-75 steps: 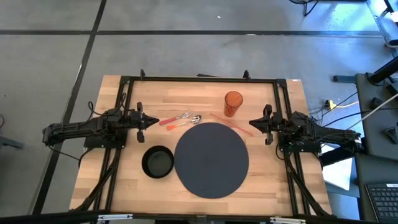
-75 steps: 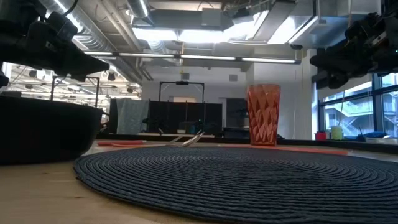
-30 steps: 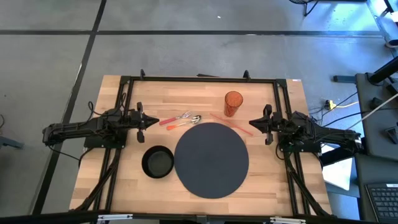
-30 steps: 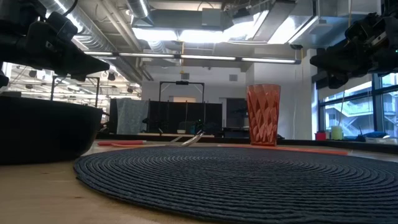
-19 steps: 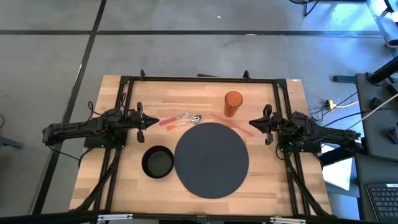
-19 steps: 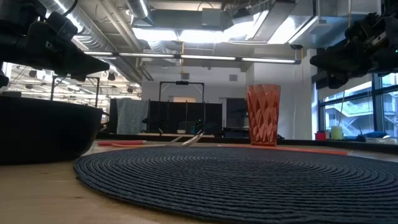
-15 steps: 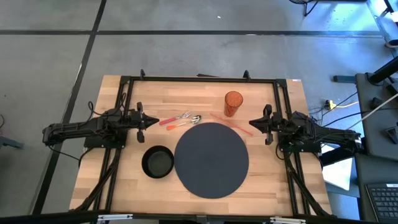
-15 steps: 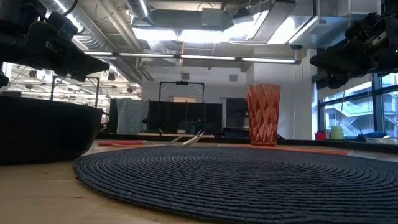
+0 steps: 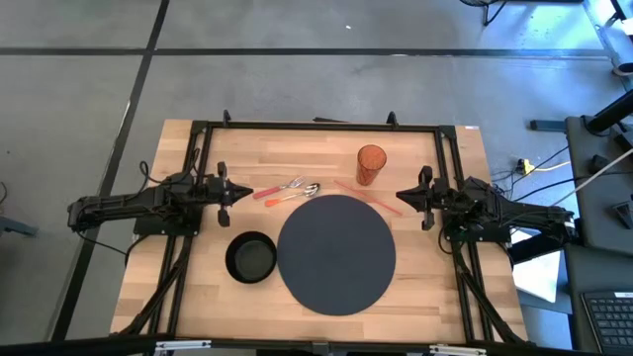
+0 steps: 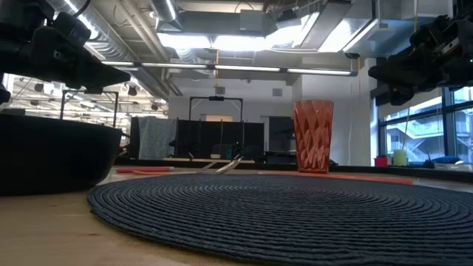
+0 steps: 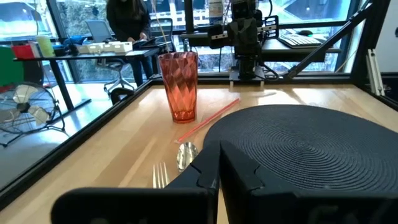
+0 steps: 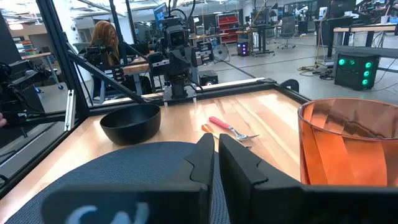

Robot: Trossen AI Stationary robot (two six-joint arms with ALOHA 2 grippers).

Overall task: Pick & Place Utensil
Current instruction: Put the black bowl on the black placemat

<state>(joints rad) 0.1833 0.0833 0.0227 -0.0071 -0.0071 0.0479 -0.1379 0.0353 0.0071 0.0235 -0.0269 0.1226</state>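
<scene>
Fingers of the left gripper (image 9: 244, 194) are pressed together with nothing between them, hovering above the wood at the left edge of the table (image 9: 445, 297), well left of the round dark placemat (image 9: 336, 254). In the left wrist view those 2 closed fingers (image 11: 217, 171) point across the placemat toward the other arm.

Left of the placemat's lower half sits the black bowl (image 9: 251, 258), touching or nearly touching the mat's rim. Just beyond the placemat's upper-left edge lie the 2 utensils: a fork (image 9: 278, 188) with a red handle and a spoon (image 9: 294, 194) with an orange handle, side by side, their metal ends toward the mat. Both lie just right of the left fingertips, close but untouched, flat on the wood.

Above the placemat's upper-right edge stands the orange tumbler (image 9: 371, 164), upright, with a thin orange straw (image 9: 368, 198) lying on the table between it and the mat.

Right of the placemat, the right gripper (image 9: 401, 197) hangs above the table's right edge; its 2 fingers (image 12: 205, 155) stand almost together, a narrow slit between them, gripping nothing, well apart from the utensils.
</scene>
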